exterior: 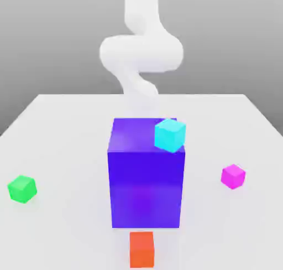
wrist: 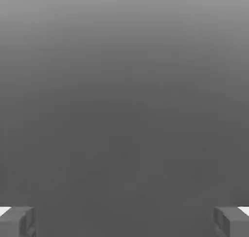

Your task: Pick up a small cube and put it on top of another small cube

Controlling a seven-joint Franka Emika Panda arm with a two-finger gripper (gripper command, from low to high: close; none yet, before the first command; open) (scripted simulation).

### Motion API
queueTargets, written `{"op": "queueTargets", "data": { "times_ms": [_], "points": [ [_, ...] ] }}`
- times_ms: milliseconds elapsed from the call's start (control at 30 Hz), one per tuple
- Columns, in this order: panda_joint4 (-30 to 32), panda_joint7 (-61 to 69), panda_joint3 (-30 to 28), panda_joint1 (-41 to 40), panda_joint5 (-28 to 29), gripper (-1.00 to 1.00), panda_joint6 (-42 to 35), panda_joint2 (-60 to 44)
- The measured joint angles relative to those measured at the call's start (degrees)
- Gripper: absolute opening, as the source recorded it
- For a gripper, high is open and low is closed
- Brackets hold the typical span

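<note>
Magenta small cube (exterior: 233,176) sat on white desk (exterior: 61,130), green cube (exterior: 22,188) well apart across big violet cube (exterior: 146,175), both clear of released, empty jaws, fingertips (wrist: 17,221) spread wide, everything unlabelled.

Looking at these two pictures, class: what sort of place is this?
Probably a simulated tabletop test scene: plain white table, flat-coloured cubes such as the big blue-violet cube and small green cube, blank grey backdrop.

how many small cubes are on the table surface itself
3: green cube at the exterior view's left, magenta cube at its right, orange-red cube in front of the big blue cube, which may hide more.
</note>
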State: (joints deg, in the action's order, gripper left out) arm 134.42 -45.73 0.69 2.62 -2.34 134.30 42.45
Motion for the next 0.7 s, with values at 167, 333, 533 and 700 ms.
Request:
{"op": "queueTargets", "data": {
  "times_ms": [167, 333, 533, 700],
  "points": [
    [5.38, -0.06, 2.35, 5.37, -4.43, 0.0, 5.04, -6.96],
    [10.56, -0.64, 5.82, 10.45, -8.05, 0.0, 9.85, -13.64],
    [16.77, -2.3, 11.13, 16.2, -11.11, 0.0, 15.71, -21.57],
    [22.01, -4.95, 16.37, 20.28, -11.97, 0.0, 20.81, -28.14]
  ]
}}
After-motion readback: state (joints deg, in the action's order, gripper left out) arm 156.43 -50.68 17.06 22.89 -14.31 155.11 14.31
